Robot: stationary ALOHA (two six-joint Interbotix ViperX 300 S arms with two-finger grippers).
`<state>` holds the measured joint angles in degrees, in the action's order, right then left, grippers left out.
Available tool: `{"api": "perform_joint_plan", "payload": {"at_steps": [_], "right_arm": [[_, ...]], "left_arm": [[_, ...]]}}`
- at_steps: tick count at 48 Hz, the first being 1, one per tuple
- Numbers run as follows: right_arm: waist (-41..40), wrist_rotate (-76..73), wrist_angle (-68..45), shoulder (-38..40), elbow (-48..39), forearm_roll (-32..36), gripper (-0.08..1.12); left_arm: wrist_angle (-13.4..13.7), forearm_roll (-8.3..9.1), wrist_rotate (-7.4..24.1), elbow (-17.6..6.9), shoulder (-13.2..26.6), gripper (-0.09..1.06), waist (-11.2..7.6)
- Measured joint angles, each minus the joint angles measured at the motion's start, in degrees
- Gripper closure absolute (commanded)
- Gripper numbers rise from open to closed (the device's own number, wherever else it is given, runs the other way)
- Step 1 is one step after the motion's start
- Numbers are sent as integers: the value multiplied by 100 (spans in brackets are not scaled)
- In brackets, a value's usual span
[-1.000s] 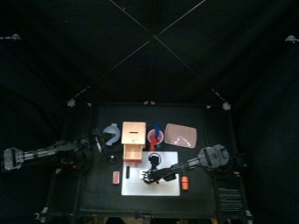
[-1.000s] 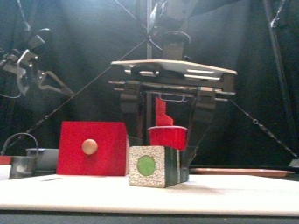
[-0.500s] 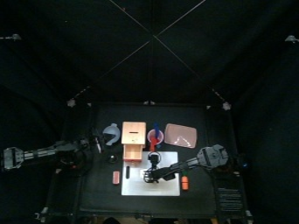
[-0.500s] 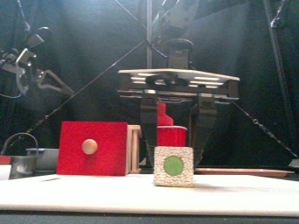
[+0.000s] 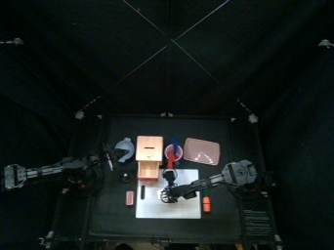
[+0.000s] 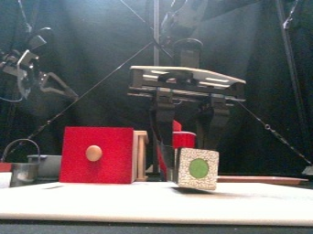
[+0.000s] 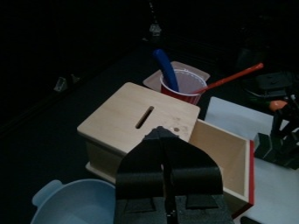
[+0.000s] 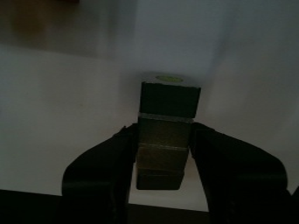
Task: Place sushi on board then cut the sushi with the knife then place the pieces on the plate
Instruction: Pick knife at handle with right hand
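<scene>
The dark green sushi roll [image 6: 197,168], its white speckled end with a green centre facing the front, is tilted at the surface of the white board [image 5: 187,205]. My right gripper [image 5: 166,194] is shut on it from above. In the right wrist view the roll [image 8: 166,131] stands between the jaws over the board [image 8: 70,96]. The red cup [image 5: 174,152] with a blue knife [image 7: 166,66] and a red knife [image 7: 233,77] stands behind the board. At the back right lies the pink plate [image 5: 202,151]. My left gripper [image 7: 163,140] rests shut beside the wooden box [image 7: 140,118].
The wooden box [image 5: 150,156] with its red drawer front [image 6: 97,154] stands left of the cup. The blue-grey bowl [image 5: 120,149] sits left of the box. One small orange toy [image 5: 129,198] lies left of the board and another [image 5: 208,204] on its right edge.
The right gripper has carried the sushi roll to the right in the front view and farther from the front edge; the roll now tilts. The left arm has not moved.
</scene>
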<state>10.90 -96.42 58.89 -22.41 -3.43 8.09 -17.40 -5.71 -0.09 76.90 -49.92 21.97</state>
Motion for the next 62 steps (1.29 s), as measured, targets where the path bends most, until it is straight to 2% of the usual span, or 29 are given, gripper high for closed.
{"api": "perform_joint_plan", "payload": {"at_steps": [10,20,29,42,49,62], "right_arm": [[-9,26,105,62,62,62,13],[44,562,211,905,26,545,13],[167,2224,246,1336,-141,-88,13],[202,3929,615,1749,-220,-308,13],[325,3990,853,2549,-483,237,14],[457,4061,519,4711,-1714,1942,14]], "left_arm": [[-9,-9,0,0,0,87,0],[-9,0,0,0,0,87,9],[-9,-9,18,-97,0,87,9],[-9,-9,18,-132,0,87,79],[-79,0,18,-246,0,87,123],[-308,26,35,-413,0,87,229]]}}
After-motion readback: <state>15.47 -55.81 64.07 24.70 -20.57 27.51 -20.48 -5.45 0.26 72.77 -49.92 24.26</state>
